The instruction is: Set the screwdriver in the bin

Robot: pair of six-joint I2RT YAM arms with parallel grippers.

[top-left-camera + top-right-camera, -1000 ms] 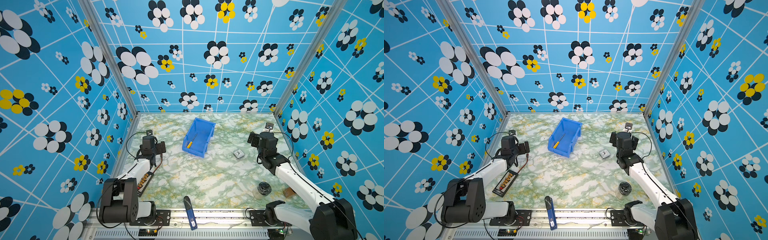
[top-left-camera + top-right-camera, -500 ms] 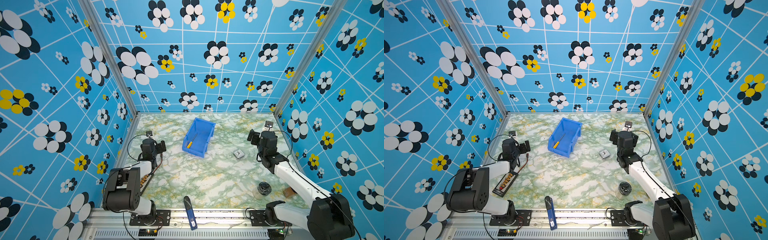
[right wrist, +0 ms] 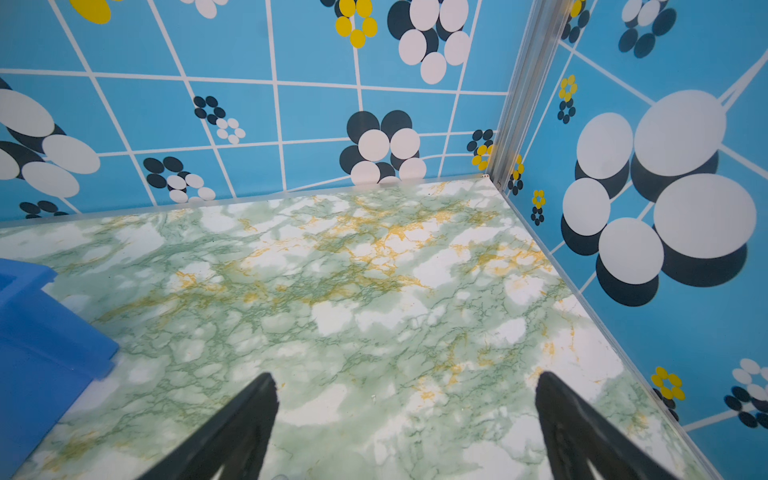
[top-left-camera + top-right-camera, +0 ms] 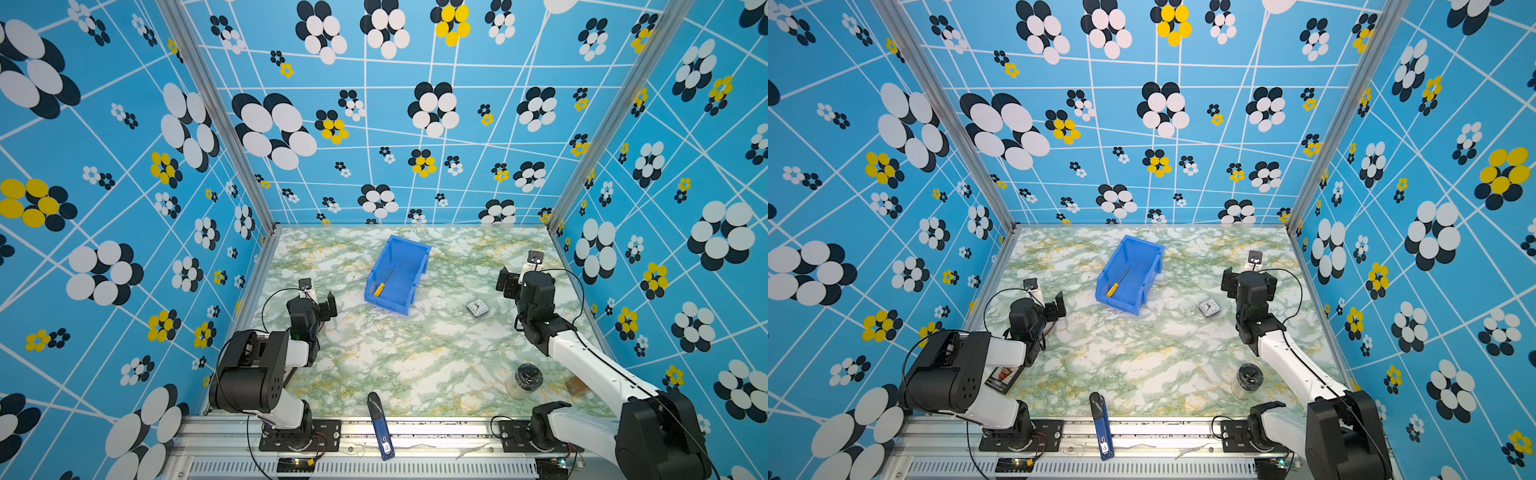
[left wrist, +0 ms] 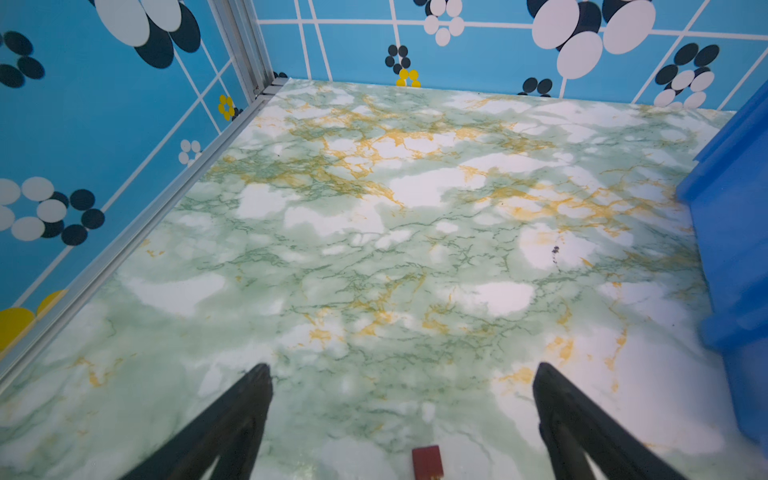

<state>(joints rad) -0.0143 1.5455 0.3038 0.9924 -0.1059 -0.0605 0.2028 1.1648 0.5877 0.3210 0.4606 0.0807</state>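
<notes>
Wrist views show marbled table [image 5: 374, 249], flowered walls [image 5: 353, 50], left gripper [image 5: 401, 368] and right gripper [image 3: 405, 376] spread.

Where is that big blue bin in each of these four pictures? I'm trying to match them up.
In a top view: the bin, mid-table, towards the back.
In a top view: the bin, same spot.
Left wrist view: only its outer wall, cut off by the picture's edge.
Right wrist view: only a corner, likewise cut off.
Shared landmark: the green marbled table beneath it.

left fingers [image 5: 232, 424], right fingers [image 3: 573, 424] spread wide (both empty).
</notes>
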